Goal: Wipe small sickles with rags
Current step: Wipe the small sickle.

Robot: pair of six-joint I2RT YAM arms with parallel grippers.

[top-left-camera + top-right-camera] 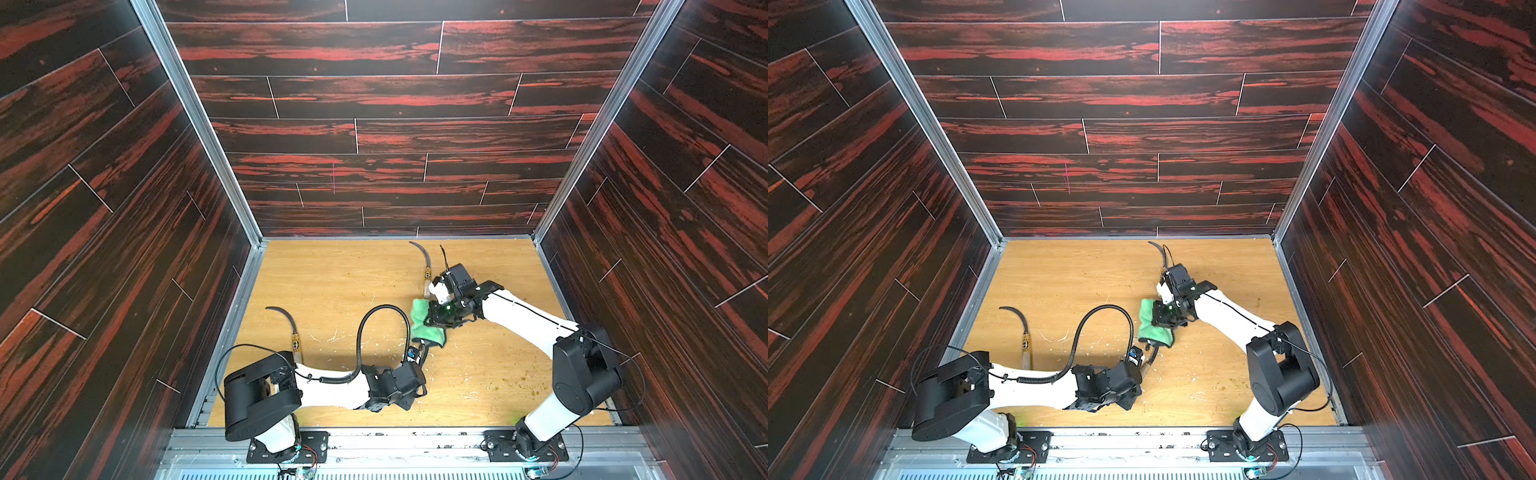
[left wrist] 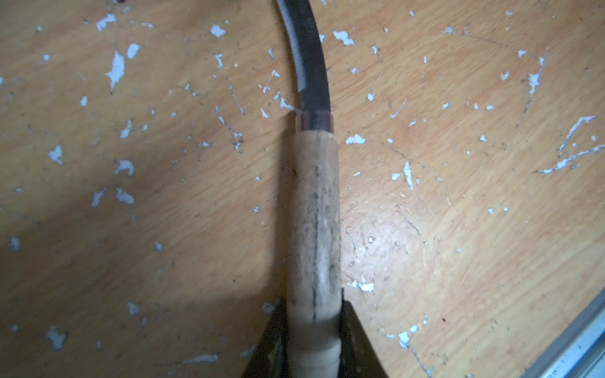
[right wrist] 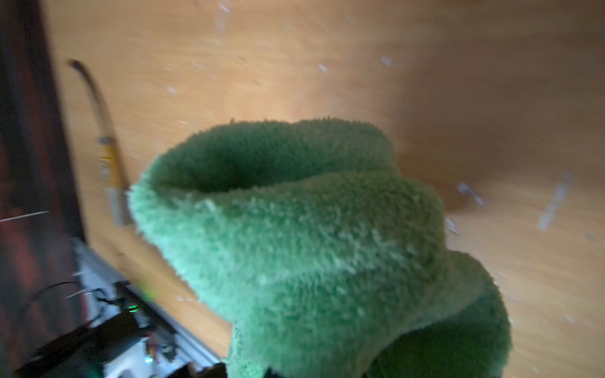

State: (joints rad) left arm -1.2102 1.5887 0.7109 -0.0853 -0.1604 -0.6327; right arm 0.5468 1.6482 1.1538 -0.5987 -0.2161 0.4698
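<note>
Surroundings: dark, red-streaked plank walls [image 1: 374, 124] enclose a pale wooden table [image 1: 332, 282] on three sides. Clock hours below are read on the table in both top views, with 12 at the back wall.
Table surface: scratched, with white flecks [image 2: 116, 68] around the middle and yellowish crumbs [image 1: 521, 378] toward 4 o'clock.
Rag [image 1: 422, 318]: green and fluffy, bunched in folds at the centre, a little toward 3 o'clock.
Held sickle [image 2: 315, 209]: just on the 6 o'clock side of centre. It has a pale stained handle, a metal collar and a dark toothed blade curving toward 12 o'clock as far as the rag's dark-edged near end. Contact there cannot be made out.
Left arm [image 1: 332, 386]: rises at 7 o'clock and reaches to the centre, with a black ribbed cable [image 1: 384, 306] arching above it.
Left jaws: clenched on the butt of the held sickle's handle, one dark finger [image 2: 355, 347] on each side.
Right arm [image 1: 523, 316]: rises at 5 o'clock and reaches in from 3 o'clock.
Right jaws: closed into the rag, which hides them in the right wrist view.
Second sickle [image 1: 294, 332]: lies free at 9 o'clock with a yellow-black band on the handle. The handle points toward 6 o'clock and the blade tip hooks toward 10.
Third sickle [image 1: 427, 272]: lies free between 12 and 1 o'clock near the back wall, just beside the right arm's wrist, handle toward 6 o'clock.
</note>
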